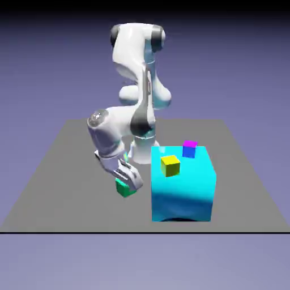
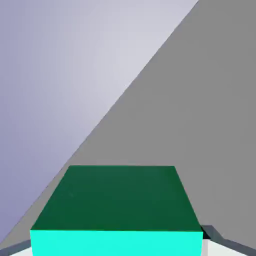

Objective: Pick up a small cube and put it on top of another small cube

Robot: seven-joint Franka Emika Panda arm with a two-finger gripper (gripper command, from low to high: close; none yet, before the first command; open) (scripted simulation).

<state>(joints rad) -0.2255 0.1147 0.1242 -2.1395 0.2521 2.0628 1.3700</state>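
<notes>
Beside the big glossy cyan block (image 1: pixel 182 192) on the matte grey table (image 1: pixel 85 198), the white claw (image 1: pixel 131 188), tilted, pinches the small plain green cube (image 1: pixel 126 187), which it partly hides. The hand view shows the cube's flat dark face and bright edge, cut off below, but not the yellow cube (image 1: pixel 170 166) or magenta-topped blue cube (image 1: pixel 190 149) on the block.
</notes>
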